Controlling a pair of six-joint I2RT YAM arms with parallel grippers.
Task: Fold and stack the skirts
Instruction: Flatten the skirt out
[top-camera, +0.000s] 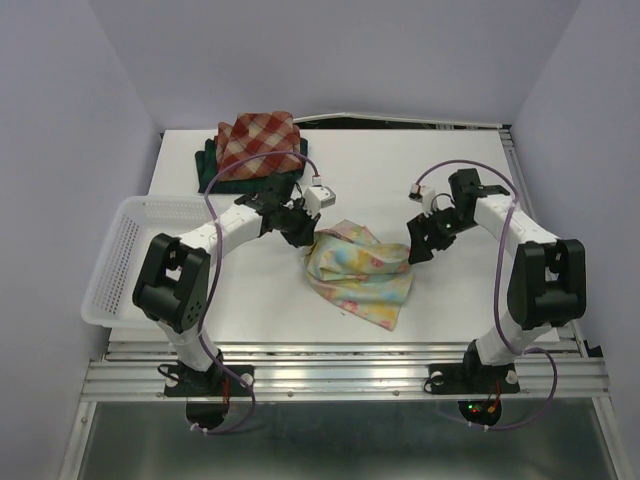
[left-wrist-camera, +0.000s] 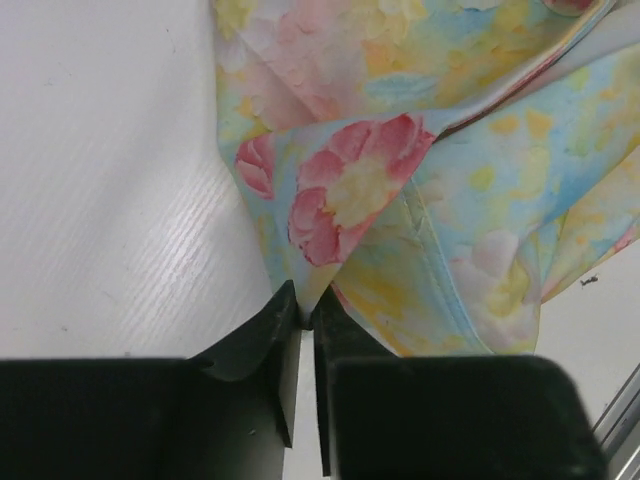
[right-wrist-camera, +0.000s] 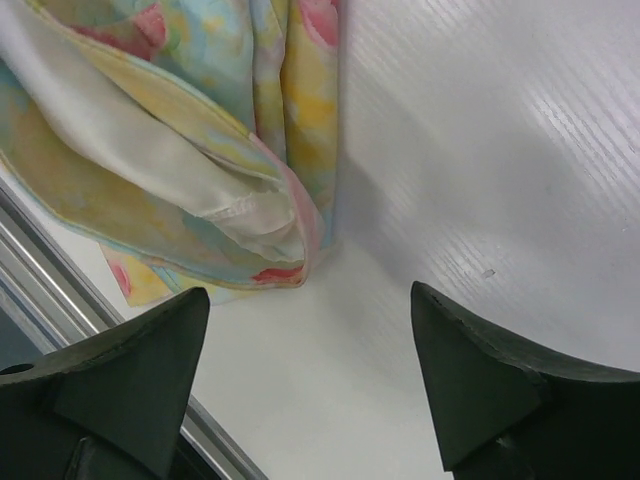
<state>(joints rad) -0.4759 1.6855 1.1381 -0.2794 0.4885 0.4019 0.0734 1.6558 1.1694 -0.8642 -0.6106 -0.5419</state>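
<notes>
Though near white basket (top-camera: 128, 205), floral skirt (top-camera: 365, 275) on table (top-camera: 400, 170), corner tight in L hand (top-camera: 310, 236); R hand (top-camera: 415, 248) wide.

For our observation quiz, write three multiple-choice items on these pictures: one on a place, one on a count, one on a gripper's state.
1. Where does the red skirt lie?
A at the near edge
B on the green skirt
C under the green skirt

2. How many skirts are in view?
A two
B three
C four

3. The left gripper is:
A open
B shut on the floral skirt
C shut on the red skirt

Answers:
1 B, the top view shows it folded on the green one at the far left.
2 B, there are red, green and floral.
3 B, the left wrist view shows its fingers pinching a floral corner.
</notes>
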